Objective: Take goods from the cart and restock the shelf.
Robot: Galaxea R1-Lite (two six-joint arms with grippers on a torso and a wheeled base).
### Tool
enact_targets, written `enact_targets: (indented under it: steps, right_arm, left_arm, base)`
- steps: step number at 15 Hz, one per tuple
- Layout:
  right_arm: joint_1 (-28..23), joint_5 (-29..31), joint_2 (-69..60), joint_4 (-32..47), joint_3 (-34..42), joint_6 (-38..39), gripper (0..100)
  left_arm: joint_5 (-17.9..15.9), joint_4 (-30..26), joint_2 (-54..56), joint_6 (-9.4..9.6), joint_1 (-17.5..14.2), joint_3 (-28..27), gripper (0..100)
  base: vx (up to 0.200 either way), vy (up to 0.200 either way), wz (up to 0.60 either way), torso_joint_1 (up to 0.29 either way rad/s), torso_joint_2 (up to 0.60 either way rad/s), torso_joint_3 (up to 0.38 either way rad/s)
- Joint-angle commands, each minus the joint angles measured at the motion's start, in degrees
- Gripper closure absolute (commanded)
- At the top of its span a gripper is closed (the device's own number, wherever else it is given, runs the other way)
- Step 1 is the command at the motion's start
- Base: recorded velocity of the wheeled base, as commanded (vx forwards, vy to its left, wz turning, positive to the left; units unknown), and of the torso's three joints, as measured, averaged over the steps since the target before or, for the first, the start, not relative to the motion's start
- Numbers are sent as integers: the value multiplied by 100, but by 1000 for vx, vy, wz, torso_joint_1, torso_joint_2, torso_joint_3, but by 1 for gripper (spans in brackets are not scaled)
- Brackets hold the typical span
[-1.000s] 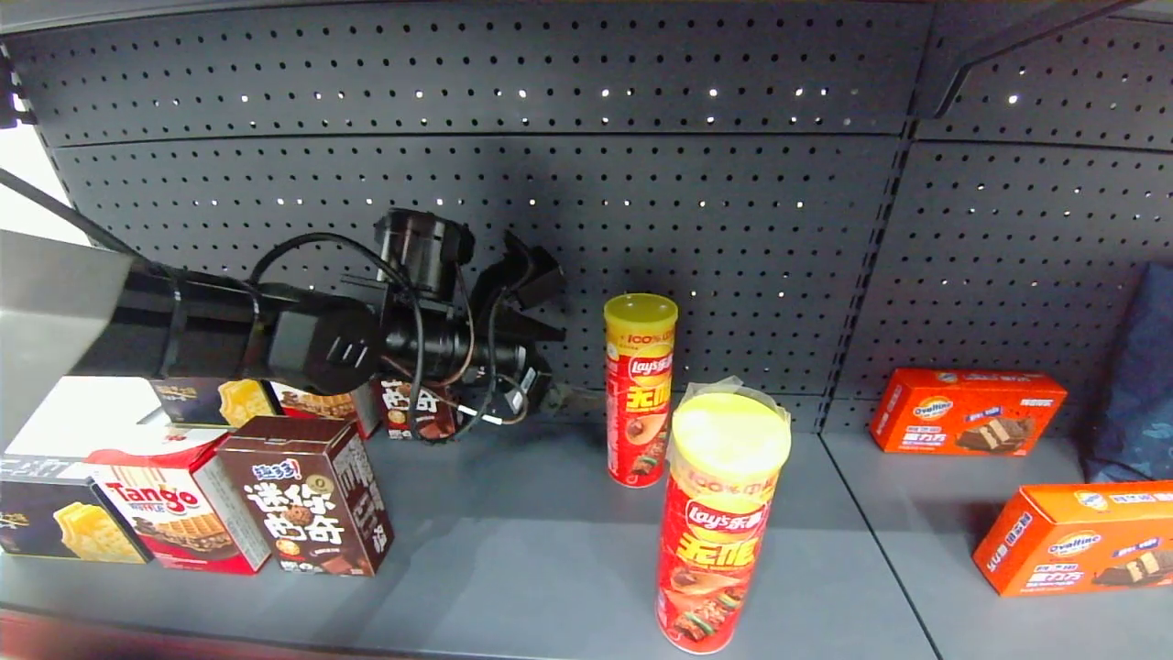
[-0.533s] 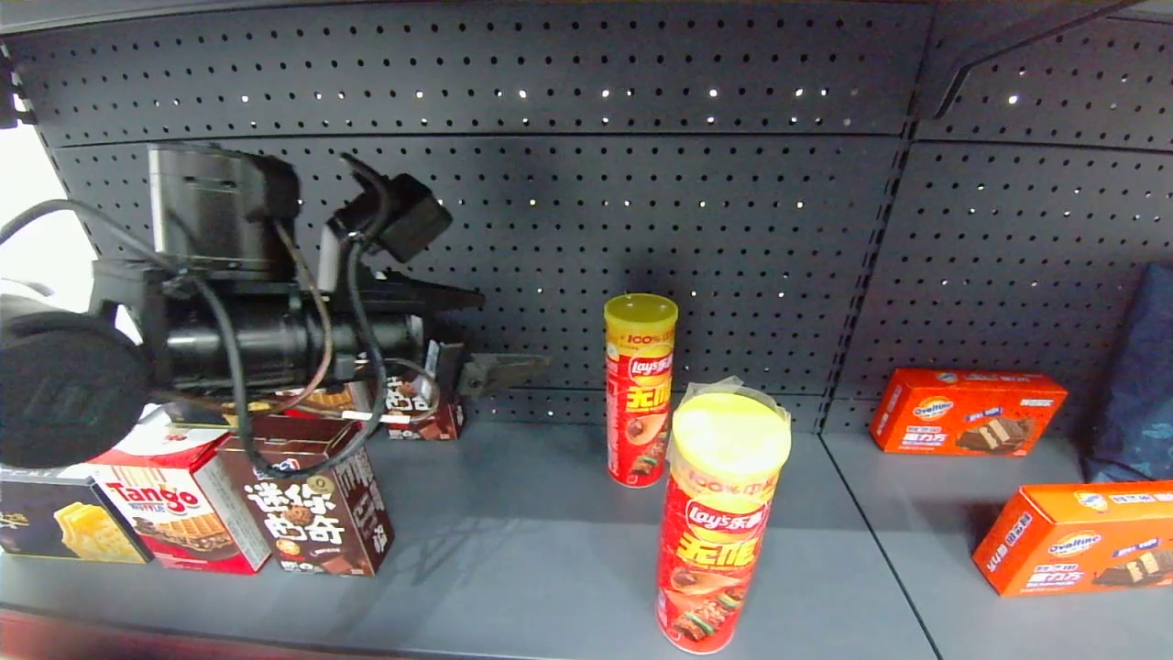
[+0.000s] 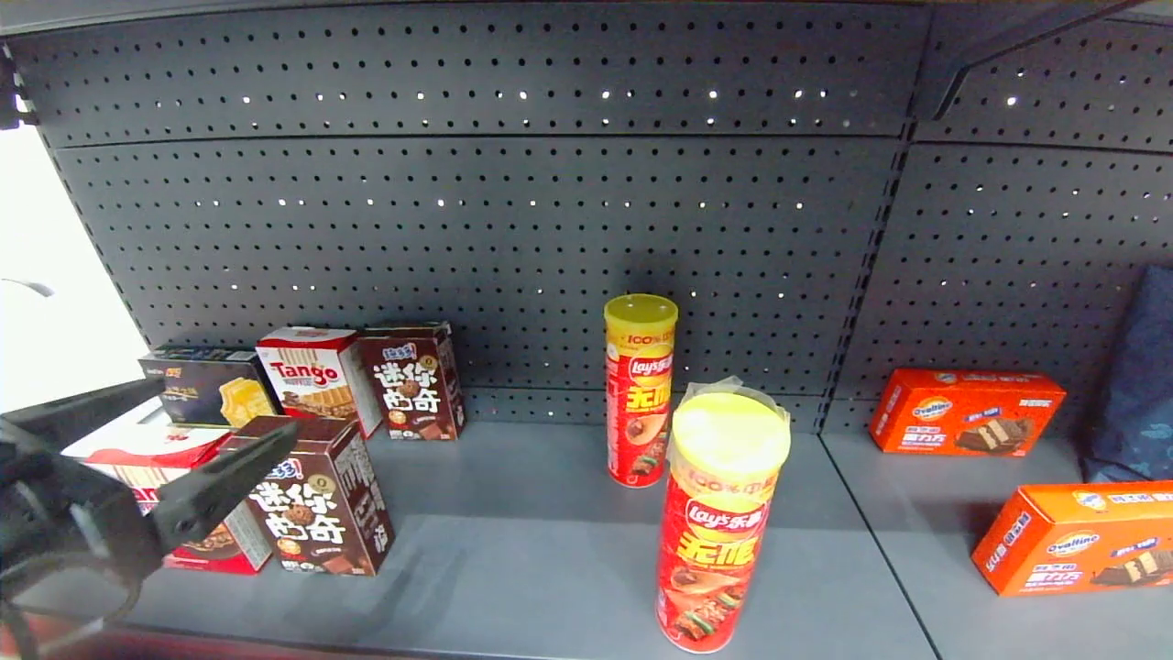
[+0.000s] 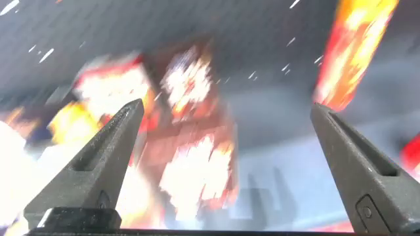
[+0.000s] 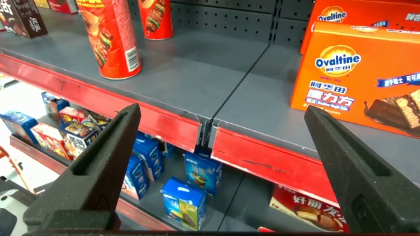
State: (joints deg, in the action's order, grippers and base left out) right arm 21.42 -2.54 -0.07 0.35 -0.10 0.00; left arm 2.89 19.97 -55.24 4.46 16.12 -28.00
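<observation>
My left gripper [image 3: 227, 409] hangs open at the shelf's front left, with nothing between its fingers. It is just in front of a brown cookie box [image 3: 321, 500] that stands in the front row. A second brown cookie box [image 3: 412, 380] stands upright in the back row beside a red and white wafer box [image 3: 312, 374]. In the left wrist view the open fingers [image 4: 98, 170] frame the blurred brown box [image 4: 197, 137]. My right gripper [image 5: 222, 111] is open and empty, below and in front of the shelf's red front edge [image 5: 275, 154].
Two red chip cans [image 3: 640, 390] [image 3: 719, 518] stand mid-shelf [image 3: 550, 550]. Orange boxes [image 3: 962, 412] [image 3: 1072, 536] lie to the right, with a dark blue bag [image 3: 1136, 385] beyond them. Black and yellow boxes [image 3: 197, 390] sit far left. Small blue boxes [image 5: 187, 200] stand among red ones on the lower shelf.
My left arm has pulled back from the rear of the shelf to the front left, leaving the brown cookie box standing in the back row. The gripper stays open.
</observation>
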Motion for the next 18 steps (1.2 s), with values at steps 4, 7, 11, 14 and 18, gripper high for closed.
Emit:
enact_targets:
  steps: [4, 7, 11, 14, 18]
  right_arm:
    - [152, 7, 7, 9, 1, 26, 0]
    - [134, 324, 7, 0, -17, 18, 0]
    - [3, 394, 306, -18, -17, 439, 0]
    - [-762, 429, 2635, -519, -2469, -281, 0]
    - [-806, -731, 3611, 88, -2776, -888, 0]
  left_arm:
    - [968, -2041, 2535, 424, -74, 735, 0]
    - [1082, -2076, 2509, 468, -74, 682, 0]
    - [1082, -2050, 1964, 459, -65, 585, 0]
    - [1073, -1944, 1630, 494, -3, 436, 0]
    - [1056, -1909, 1498, 468, 111, 374, 0]
  base:
    - [0, 0, 0, 0, 0, 0]
    - [0, 0, 0, 0, 0, 0]
    - [0, 0, 0, 0, 0, 0]
    - [0, 0, 0, 0, 0, 0]
    - [0, 0, 0, 0, 0, 0]
